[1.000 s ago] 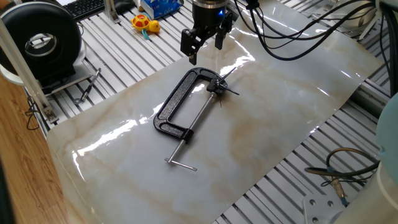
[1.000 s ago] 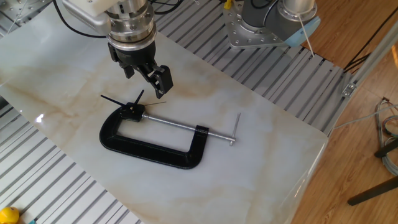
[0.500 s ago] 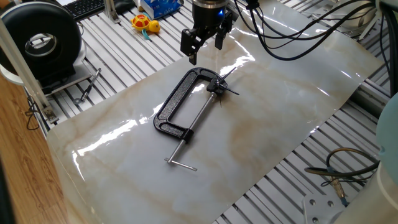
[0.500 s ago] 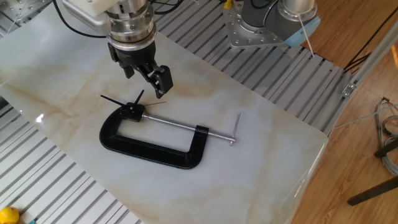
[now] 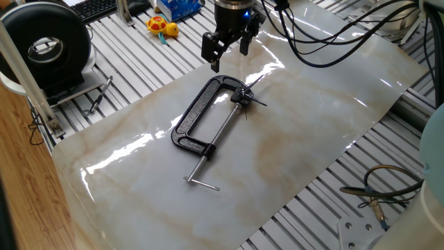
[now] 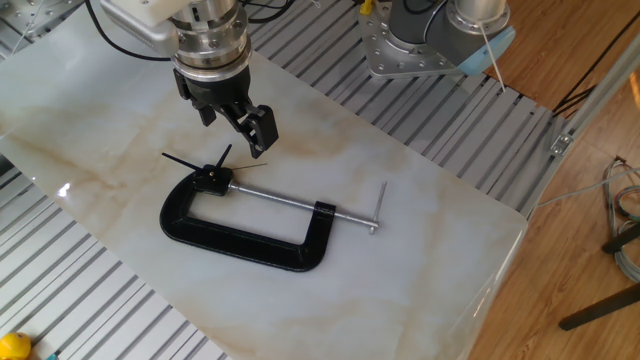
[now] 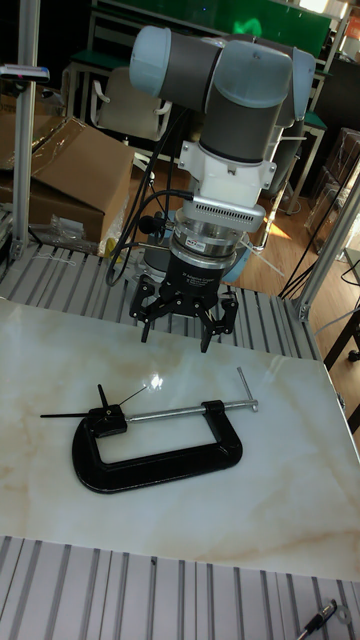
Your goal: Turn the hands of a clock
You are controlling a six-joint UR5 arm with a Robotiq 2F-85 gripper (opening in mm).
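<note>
The clock [image 5: 241, 97] is a small black hub held in the jaw of a black C-clamp [image 5: 196, 113] that lies flat on the marble sheet. Its thin dark hands [image 6: 181, 160] fan out from the hub [image 6: 214, 177]. In the tall fixed view the hub [image 7: 105, 418] sits at the clamp's [image 7: 160, 472] left end, with one long hand [image 7: 68, 414] pointing left. My gripper [image 5: 227, 51] hovers above the sheet just beyond the clock, open, with nothing between its fingers. It also shows in the other fixed view [image 6: 236, 132] and the tall fixed view [image 7: 180, 328].
A big black tyre-shaped device [image 5: 45, 43] stands at the left on the slatted table. A yellow toy [image 5: 161, 26] and a blue box [image 5: 179, 7] lie behind the gripper. Loose cables [image 5: 388, 189] lie at the right. The clamp's silver screw rod [image 6: 275, 200] ends in a T-bar [image 6: 378, 208].
</note>
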